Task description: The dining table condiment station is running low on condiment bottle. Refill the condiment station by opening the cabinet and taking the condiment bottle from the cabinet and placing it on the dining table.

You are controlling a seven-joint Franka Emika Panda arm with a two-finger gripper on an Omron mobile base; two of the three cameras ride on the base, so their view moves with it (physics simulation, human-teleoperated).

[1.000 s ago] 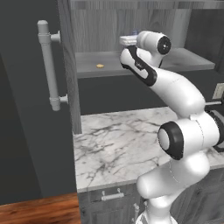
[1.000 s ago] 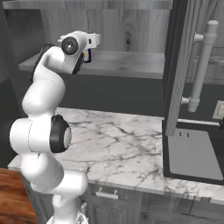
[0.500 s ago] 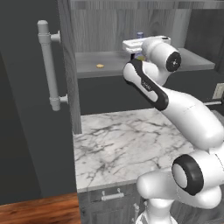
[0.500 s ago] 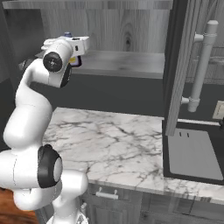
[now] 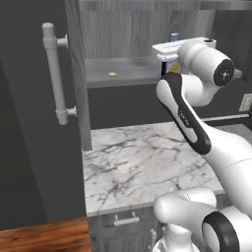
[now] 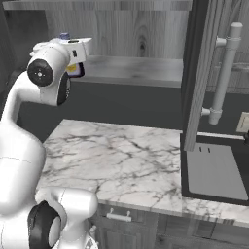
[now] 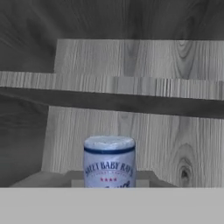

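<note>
Left base view: the cabinet [image 5: 74, 74] stands open; at upper right the arm reaches onto its shelf [image 5: 118, 76], where the bottle [image 5: 174, 37] shows its pale cap above the hand. A small yellow bit [image 5: 112, 74] lies on the shelf.

Right base view: at upper left the bottle is in the hand; marble bench [image 6: 121, 160] below.

Hand view: the cap is at lower centre, close. The gripper is clamped on the bottle. Carrying to the table remains.

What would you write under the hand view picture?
Pale-capped condiment bottle seen close up against the grey wood-grain cabinet.
</note>
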